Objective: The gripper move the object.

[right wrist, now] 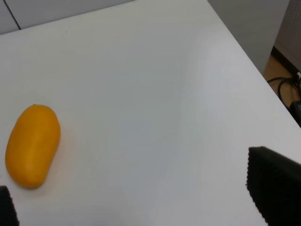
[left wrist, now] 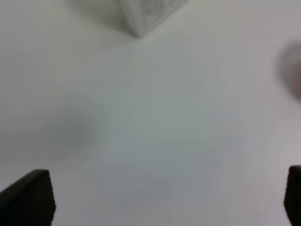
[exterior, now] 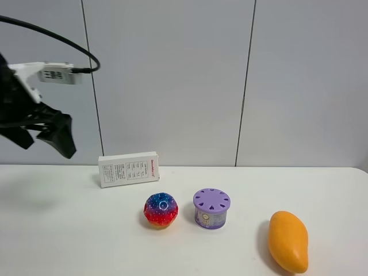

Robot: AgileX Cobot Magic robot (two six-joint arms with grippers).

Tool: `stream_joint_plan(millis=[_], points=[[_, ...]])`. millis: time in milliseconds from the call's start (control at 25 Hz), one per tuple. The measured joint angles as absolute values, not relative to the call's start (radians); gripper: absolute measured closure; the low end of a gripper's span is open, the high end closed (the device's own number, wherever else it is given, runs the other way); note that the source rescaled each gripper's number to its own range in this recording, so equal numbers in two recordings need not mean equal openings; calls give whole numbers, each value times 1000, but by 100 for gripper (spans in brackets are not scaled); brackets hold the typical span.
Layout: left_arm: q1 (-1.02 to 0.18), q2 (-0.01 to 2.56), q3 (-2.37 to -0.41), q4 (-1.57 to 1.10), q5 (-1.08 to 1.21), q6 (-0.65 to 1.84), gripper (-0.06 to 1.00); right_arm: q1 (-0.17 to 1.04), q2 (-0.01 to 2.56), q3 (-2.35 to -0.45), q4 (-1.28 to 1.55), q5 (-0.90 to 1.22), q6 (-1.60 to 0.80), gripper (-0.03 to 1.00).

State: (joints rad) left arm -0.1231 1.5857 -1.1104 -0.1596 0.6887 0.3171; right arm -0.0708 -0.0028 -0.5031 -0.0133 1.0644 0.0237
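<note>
The purple can (exterior: 211, 208), with a lilac slotted lid, stands upright on the white table (exterior: 63, 236) at centre front. My left gripper (exterior: 46, 137) hangs high above the table's left end, far from the can, open and empty. In the left wrist view its two black fingertips (left wrist: 30, 197) stand wide apart over bare table, and the can is out of that view. My right gripper (right wrist: 141, 202) is open and empty over the table's right end. It does not show in the exterior view.
A red-blue speckled ball (exterior: 161, 210) sits just left of the can. An orange mango (exterior: 288, 241) (right wrist: 33, 143) lies at the front right. A white labelled box (exterior: 129, 168) (left wrist: 146, 14) stands at the back. The table's right edge (right wrist: 244, 52) drops to the floor with cables (right wrist: 287, 82).
</note>
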Motion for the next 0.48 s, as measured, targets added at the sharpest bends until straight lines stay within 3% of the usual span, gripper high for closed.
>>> stream_joint_plan(millis=[480], points=[[207, 993, -730, -109, 679, 318, -5, -71, -3, -503, -13, 1064, 24, -3]])
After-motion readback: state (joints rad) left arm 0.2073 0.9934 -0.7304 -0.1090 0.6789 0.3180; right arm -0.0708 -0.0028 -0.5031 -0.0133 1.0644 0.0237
